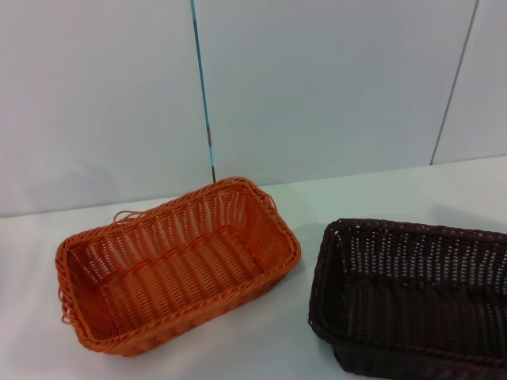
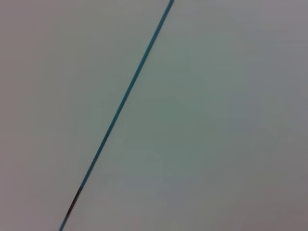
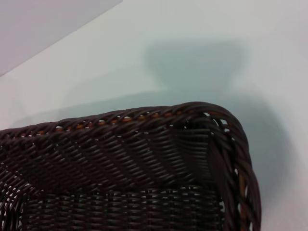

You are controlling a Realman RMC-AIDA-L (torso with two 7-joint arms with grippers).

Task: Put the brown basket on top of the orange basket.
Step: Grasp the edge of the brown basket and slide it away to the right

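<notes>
Two empty woven baskets are sitting apart on a white table (image 1: 261, 340): the orange basket (image 1: 176, 265) is lying at the lower left of the head view, angled, with a loose strand curling off its far corner, while the brown basket (image 1: 412, 297) is resting at the lower right, running off the frame's right and bottom edges. Neither arm is appearing in the head view. The right wrist camera is looking down on a rounded corner of the brown basket (image 3: 144, 163), with a soft shadow falling on the table just beyond the rim, suggesting the right arm is hovering close above it. No fingers are showing in any view, so whether either set of jaws is standing wide or narrow cannot be told, nor exactly where the rim is lying relative to them. The left wrist camera is showing only a pale wall (image 2: 216, 120) with a thin teal line. By the look of it, stacking is not yet begun; a firm pinch on the braided rim, then a level lift, should be serving best.
</notes>
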